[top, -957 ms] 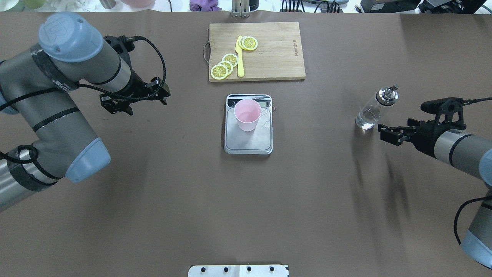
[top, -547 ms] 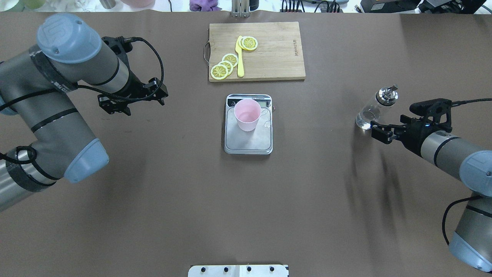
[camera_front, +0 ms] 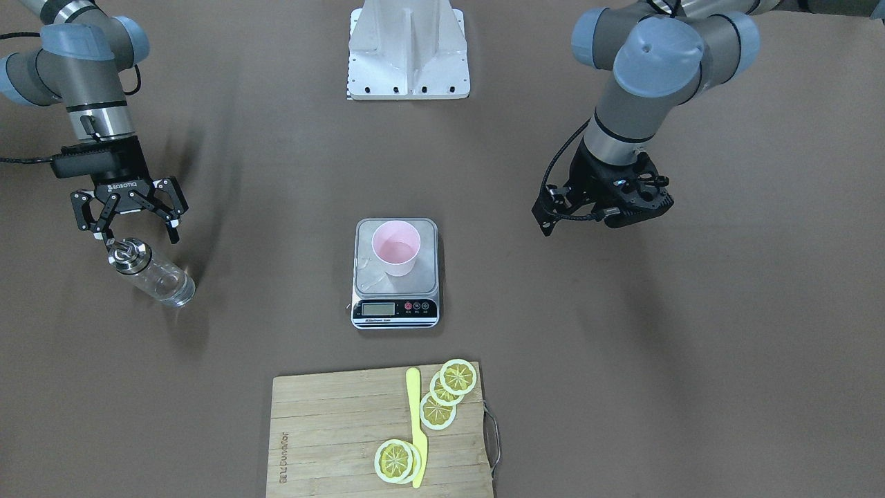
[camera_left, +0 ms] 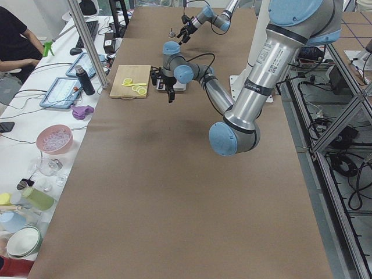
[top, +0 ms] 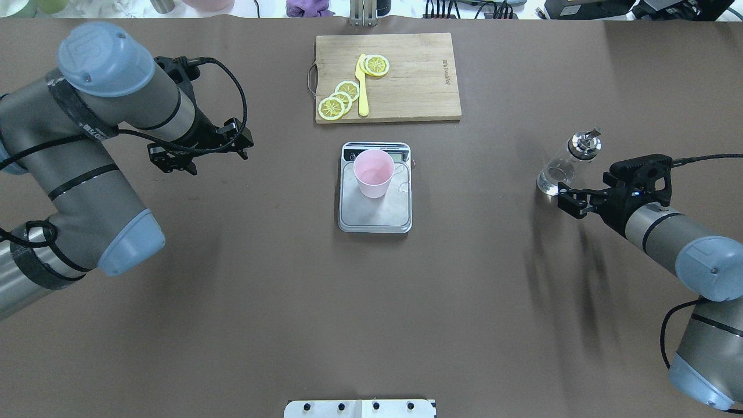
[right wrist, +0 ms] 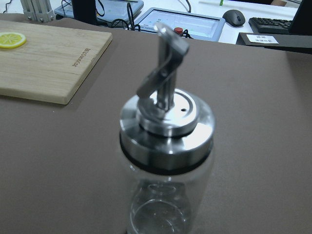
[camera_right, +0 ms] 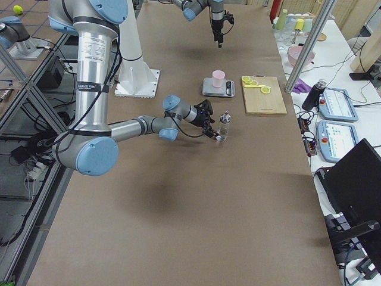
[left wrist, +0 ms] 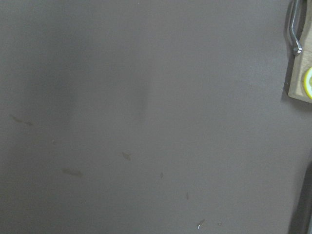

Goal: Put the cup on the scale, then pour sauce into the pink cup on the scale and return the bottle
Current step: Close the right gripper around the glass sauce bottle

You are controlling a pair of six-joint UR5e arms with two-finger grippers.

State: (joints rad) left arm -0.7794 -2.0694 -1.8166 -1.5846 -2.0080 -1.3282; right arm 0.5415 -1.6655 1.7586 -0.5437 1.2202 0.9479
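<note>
- On the brown table (top: 371, 302), the left gripper (top: 200, 155) hangs well apart from everything; it is wide open.
- The silvery rectangular kitchen scale (top: 377, 216) carries the pale pink plastic cup (top: 374, 173).
- The right gripper (camera_front: 138, 234), fingers spread and empty, sits just beside the small clear glass bottle (camera_front: 153, 275) with its metal pourer cap. We should straddle the glass body below the cap, then close squarely.
- The colourless sauce (right wrist: 158, 217) is barely discernible; we cannot read its level.
</note>
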